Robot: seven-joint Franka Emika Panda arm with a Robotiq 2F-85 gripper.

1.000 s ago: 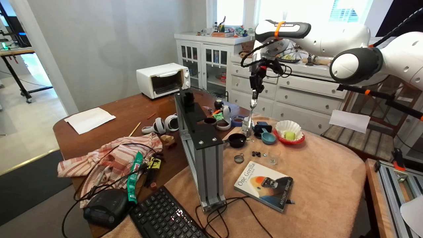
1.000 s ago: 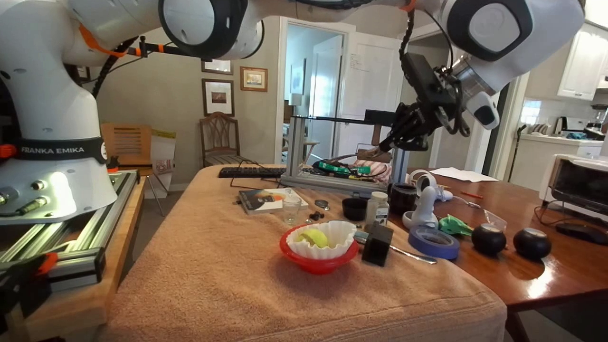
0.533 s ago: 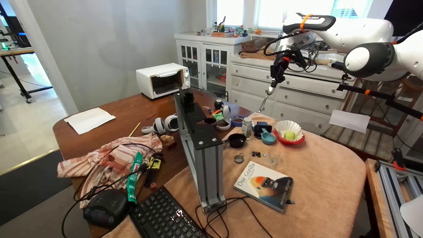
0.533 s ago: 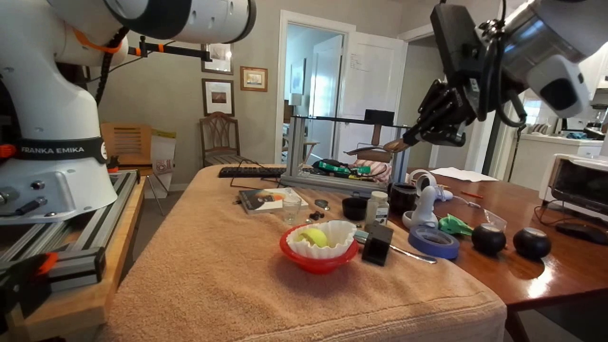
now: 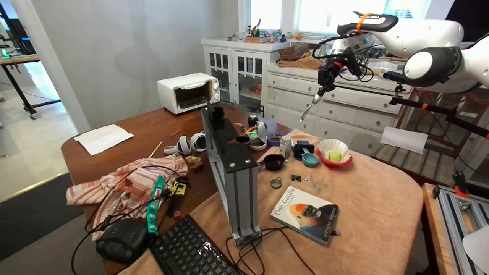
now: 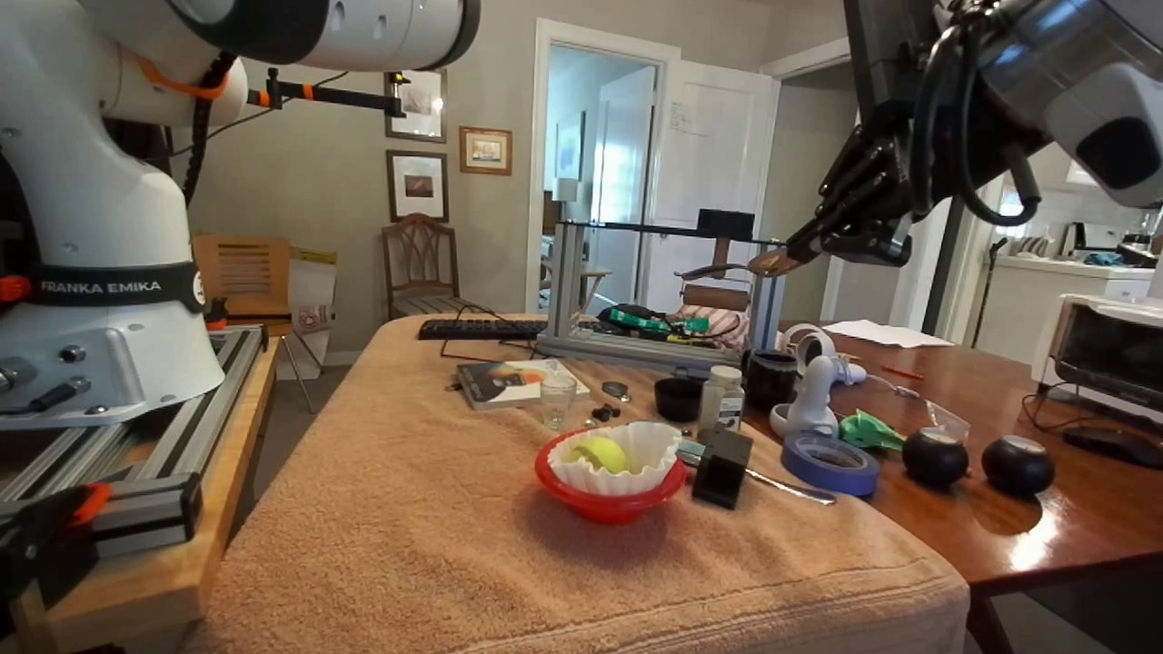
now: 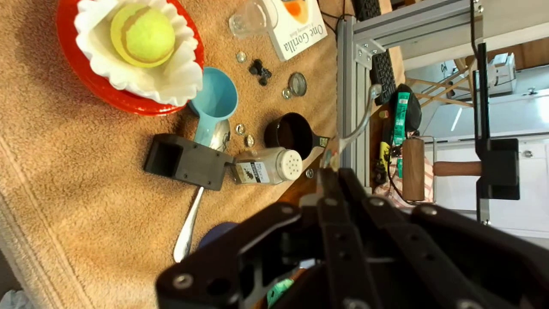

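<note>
In an exterior view a white toaster oven (image 5: 187, 89) sits at the left on the wooden surface (image 5: 149, 126), and an aluminium-profile frame (image 5: 241, 198) stands nearer the middle. Right of the frame come a black measuring cup (image 5: 274, 162) and a clear shaker bottle (image 5: 285, 148) on a peach towel (image 5: 374, 214). Next, in the air before white drawers (image 5: 349, 118), is what looks like a metal spoon (image 5: 314, 101); it hangs just down and left of the claw (image 5: 321, 92), which is closed on its broad end while the thin end slants downward. Well below the claw lies a light-blue measuring scoop (image 5: 310, 160), and farthest right a red bowl (image 5: 337, 164) holds a white coffee filter (image 5: 328, 146) and a yellow-green ball (image 5: 335, 156)
</note>
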